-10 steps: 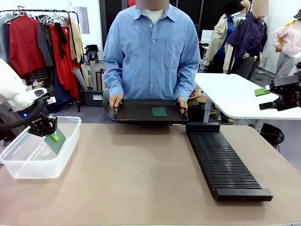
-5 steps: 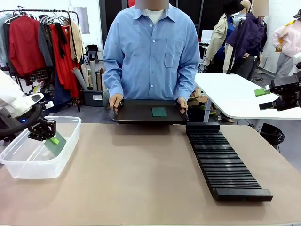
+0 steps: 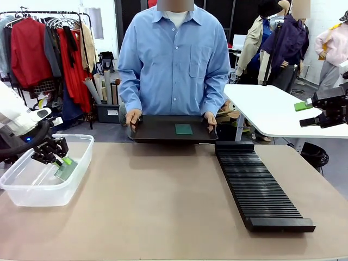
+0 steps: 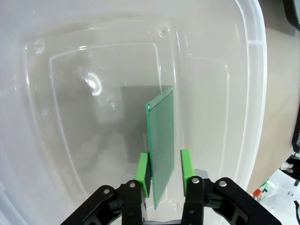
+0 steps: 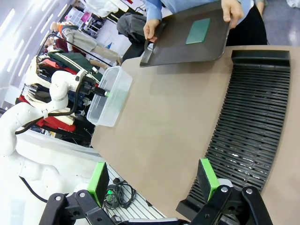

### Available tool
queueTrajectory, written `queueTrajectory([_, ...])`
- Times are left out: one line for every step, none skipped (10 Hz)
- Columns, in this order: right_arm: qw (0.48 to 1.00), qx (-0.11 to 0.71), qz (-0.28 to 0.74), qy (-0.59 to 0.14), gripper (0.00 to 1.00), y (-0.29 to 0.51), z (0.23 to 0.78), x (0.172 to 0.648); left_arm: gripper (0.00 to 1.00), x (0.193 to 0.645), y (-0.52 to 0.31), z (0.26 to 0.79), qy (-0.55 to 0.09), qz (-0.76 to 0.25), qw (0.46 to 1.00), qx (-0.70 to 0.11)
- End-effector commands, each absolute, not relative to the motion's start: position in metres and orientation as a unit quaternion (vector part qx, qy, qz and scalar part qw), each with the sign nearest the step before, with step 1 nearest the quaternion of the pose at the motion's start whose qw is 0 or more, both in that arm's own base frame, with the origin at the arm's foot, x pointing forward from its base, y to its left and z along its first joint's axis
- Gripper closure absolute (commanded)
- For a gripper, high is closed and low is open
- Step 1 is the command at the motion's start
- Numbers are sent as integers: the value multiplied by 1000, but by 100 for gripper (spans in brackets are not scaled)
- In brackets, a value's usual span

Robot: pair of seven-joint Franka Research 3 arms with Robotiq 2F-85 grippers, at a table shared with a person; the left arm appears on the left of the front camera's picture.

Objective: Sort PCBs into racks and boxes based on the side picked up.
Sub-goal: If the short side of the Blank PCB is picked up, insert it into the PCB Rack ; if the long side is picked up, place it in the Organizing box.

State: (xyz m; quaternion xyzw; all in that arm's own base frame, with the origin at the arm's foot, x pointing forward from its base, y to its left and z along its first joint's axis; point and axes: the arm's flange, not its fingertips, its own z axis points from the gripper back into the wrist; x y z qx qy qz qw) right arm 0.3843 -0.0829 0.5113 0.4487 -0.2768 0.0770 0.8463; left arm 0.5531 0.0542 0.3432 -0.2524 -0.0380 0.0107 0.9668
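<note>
- Two boards are in play. One green circuit board [image 4: 160, 126] stands on edge inside the clear tub [image 3: 32, 198], between the pads of the left claw [image 4: 165, 165]. The second board [image 3: 184, 129] lies flat on a black tray [image 3: 155, 131] that a person holds at the desk's far edge, well apart from the tub.
- Left claw is spread: the circuit board rests against one pad with a clear gap to the other, so the step in hand looks like the drop into the tub.
- Right claw [image 5: 153, 179] is spread wide and empty, well apart from the tub.
- Next move, by my judgement: lift the left claw straight up out of the tub without snagging the circuit board or the rim, then go for the second board.
- Slotted rack [image 3: 261, 187], well apart from the tub, holds no board that I can see.
- The circuit board's lower edge already touches the tub floor, in view below the claw.
</note>
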Motion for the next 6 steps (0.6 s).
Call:
queueTrajectory([839, 457, 76, -287, 0, -81, 514, 388, 5, 554, 58, 346, -34, 17, 968, -249])
queueTrajectory([839, 457, 76, -287, 0, -81, 514, 388, 0, 553, 57, 350, -33, 21, 970, -240])
queueTrajectory([839, 457, 76, -287, 0, -81, 514, 388, 0, 552, 55, 357, -30, 25, 973, -229])
queueTrajectory([839, 457, 76, -287, 0, -81, 514, 388, 0, 550, 51, 368, -25, 33, 977, -211])
queueTrajectory([839, 457, 76, -287, 0, -81, 514, 388, 0, 548, 47, 377, -19, 39, 980, -194])
queueTrajectory([839, 457, 76, -287, 0, -81, 514, 388, 0, 547, 41, 387, -13, 48, 983, -176])
